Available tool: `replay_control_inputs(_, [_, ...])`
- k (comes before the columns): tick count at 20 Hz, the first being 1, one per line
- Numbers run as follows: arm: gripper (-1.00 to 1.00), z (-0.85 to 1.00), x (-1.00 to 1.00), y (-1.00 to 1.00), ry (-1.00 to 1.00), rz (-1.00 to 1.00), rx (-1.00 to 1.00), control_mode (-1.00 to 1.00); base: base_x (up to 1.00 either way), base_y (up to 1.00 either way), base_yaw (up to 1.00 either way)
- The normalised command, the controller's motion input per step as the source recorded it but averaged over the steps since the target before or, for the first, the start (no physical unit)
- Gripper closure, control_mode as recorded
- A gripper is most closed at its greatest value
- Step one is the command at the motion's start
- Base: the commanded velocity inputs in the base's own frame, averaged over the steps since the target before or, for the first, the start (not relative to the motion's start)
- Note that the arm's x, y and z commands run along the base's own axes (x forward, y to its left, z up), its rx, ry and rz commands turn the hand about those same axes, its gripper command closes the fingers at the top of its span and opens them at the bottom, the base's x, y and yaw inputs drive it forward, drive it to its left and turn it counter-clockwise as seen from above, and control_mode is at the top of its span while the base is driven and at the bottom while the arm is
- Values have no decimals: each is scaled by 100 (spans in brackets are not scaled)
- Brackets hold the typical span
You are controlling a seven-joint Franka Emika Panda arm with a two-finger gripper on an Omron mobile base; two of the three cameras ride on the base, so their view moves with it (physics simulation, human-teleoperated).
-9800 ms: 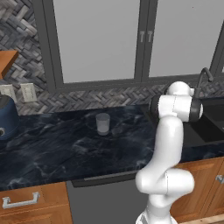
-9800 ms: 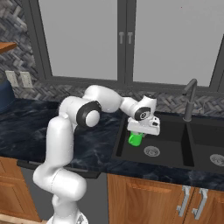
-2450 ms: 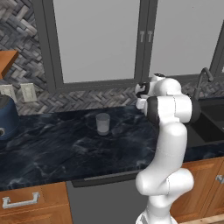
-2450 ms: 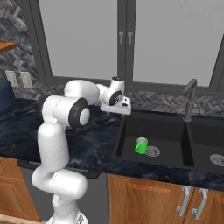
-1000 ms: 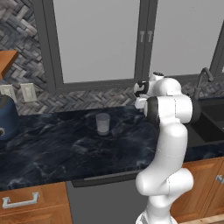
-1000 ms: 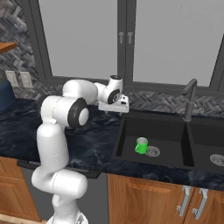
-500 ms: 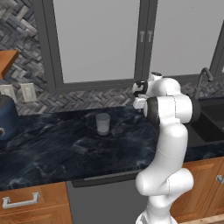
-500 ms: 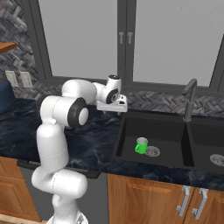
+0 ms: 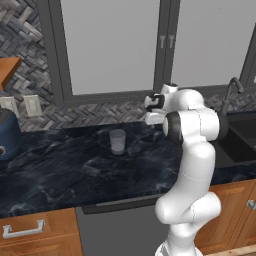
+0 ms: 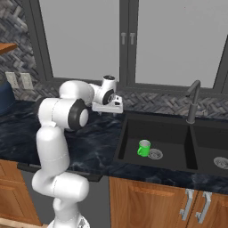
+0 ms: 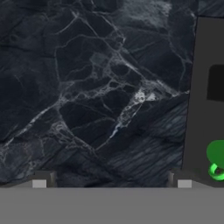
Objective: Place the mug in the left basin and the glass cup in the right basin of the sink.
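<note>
Mug [image 10: 143, 148] already dropped, sits in left basin [image 10: 133, 133], lower centre-right of right base view. Gripper [image 11: 111, 178] empty, jaws wide, drifting left over counter [image 9: 60, 170]. Glass cup [image 9: 117, 141] untouched, centre-left of left base view; next target, for right basin [image 10: 213, 151].

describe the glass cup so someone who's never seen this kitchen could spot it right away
Start at the long dark marble counter under the grey windows. The glass cup stands upright on it, alone, between the blue appliance at the far left and the robot arm. It is small, clear, greyish and has no handle.
</note>
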Motion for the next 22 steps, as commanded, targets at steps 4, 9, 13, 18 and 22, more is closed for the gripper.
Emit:
replay_control_inputs(4, [-100, 0, 0, 33, 0, 0, 0, -100, 0, 0, 0])
replay_control_inputs(9, [-100, 7, 0, 31, 0, 0, 0, -100, 0, 0, 0])
replay_control_inputs(13, [-100, 11, -7, 21, 0, 0, 0, -100, 0, 0, 0])
replay_control_inputs(18, [-100, 16, -11, 19, 2, 0, 0, -100, 0, 0, 0])
replay_control_inputs(22, [-100, 7, -17, 27, 5, 0, 0, -100, 0, 0, 0])
